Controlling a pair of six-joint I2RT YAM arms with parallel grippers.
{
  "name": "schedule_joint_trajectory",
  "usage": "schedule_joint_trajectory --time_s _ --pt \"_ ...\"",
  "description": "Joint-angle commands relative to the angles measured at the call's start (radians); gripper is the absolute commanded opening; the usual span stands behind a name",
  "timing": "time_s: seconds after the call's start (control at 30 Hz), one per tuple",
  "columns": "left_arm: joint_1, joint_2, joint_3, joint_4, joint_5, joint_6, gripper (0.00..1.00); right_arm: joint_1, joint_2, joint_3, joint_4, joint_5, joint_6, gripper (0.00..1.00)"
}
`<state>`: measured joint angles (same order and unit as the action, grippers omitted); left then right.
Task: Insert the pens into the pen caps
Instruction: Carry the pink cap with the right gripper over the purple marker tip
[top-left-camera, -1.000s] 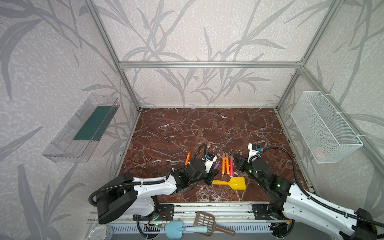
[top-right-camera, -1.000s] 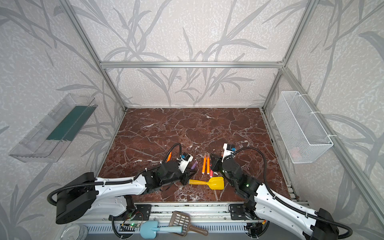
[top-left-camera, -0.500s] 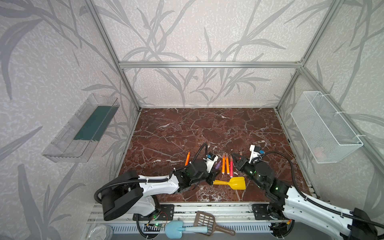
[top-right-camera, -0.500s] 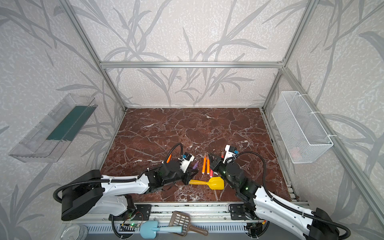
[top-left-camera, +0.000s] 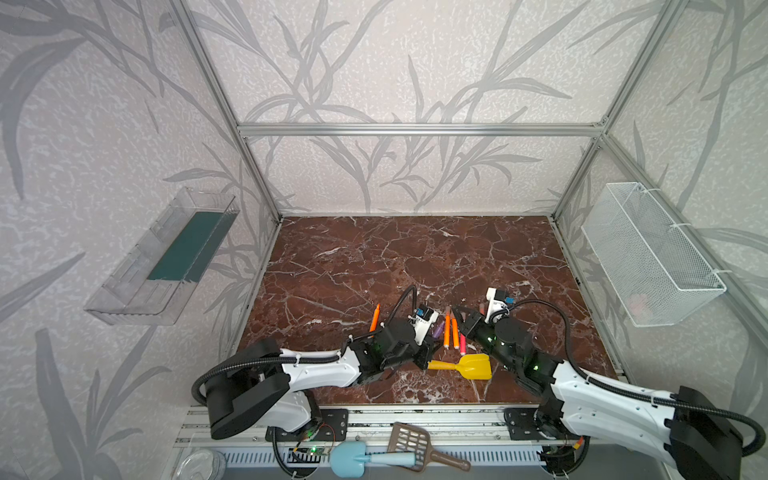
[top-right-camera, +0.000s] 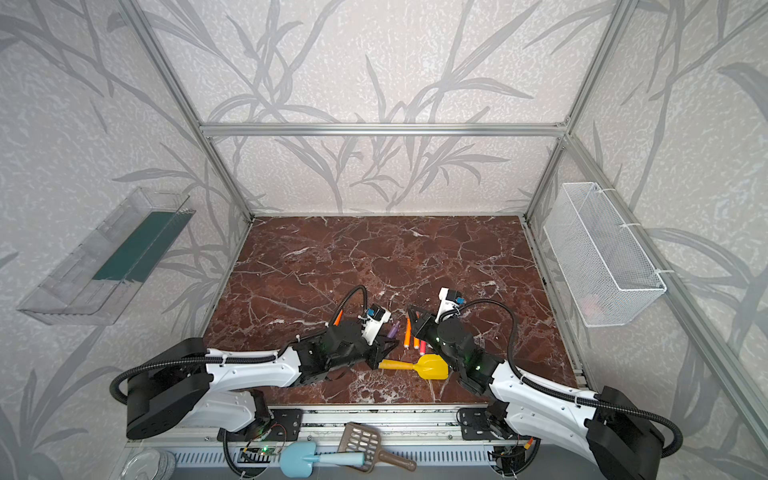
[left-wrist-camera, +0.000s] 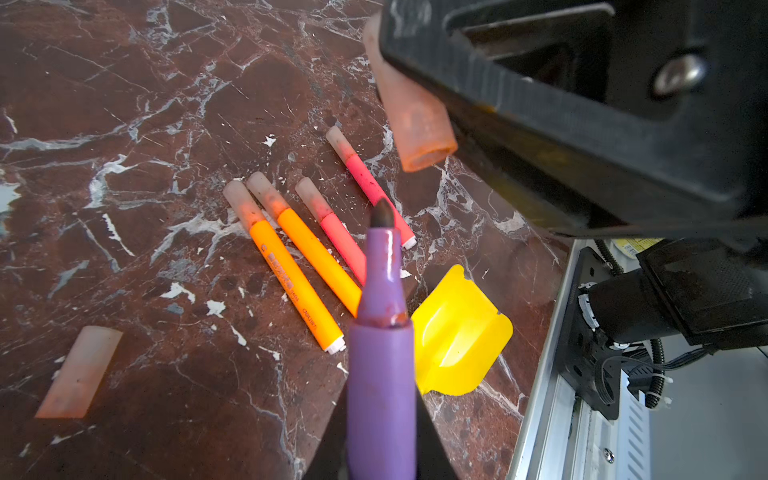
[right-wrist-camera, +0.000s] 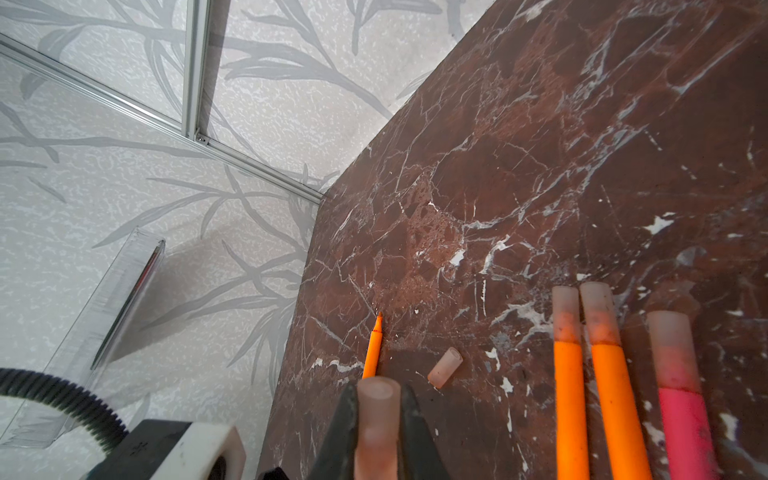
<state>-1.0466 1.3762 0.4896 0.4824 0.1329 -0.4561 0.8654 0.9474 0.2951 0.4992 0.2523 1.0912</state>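
My left gripper (left-wrist-camera: 382, 415) is shut on the purple pen (left-wrist-camera: 382, 353), whose dark bare tip points out ahead of the jaws. My right gripper (right-wrist-camera: 377, 399) is shut on a pinkish pen cap (right-wrist-camera: 376, 424). In the left wrist view that cap (left-wrist-camera: 415, 120) hangs above the table, open end towards the purple tip and a short way from it. Two orange pens (top-left-camera: 447, 330) and two pink pens (left-wrist-camera: 370, 187) lie capped side by side between the grippers. An uncapped orange pen (right-wrist-camera: 372, 349) and a loose cap (right-wrist-camera: 444, 368) lie further left.
A yellow toy shovel (top-left-camera: 465, 365) lies just in front of the pens, near the table's front edge (top-left-camera: 415, 401). A clear tray (top-left-camera: 166, 266) hangs on the left wall and a wire basket (top-left-camera: 652, 257) on the right wall.
The right gripper has moved left with its cap, closer to the purple pen. The left gripper has barely shifted.
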Motion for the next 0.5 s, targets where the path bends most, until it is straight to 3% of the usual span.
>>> schedule_joint_trajectory --time_s 0.0,0.47 --pt "-0.005 -0.012 0.026 0.012 0.002 0.003 0.00 -0.002 0.015 0.035 0.054 -0.005 0.011 0.05" --pt "-0.005 -0.019 0.022 0.010 -0.010 0.004 0.00 0.000 0.080 0.050 0.085 -0.028 0.027 0.03"
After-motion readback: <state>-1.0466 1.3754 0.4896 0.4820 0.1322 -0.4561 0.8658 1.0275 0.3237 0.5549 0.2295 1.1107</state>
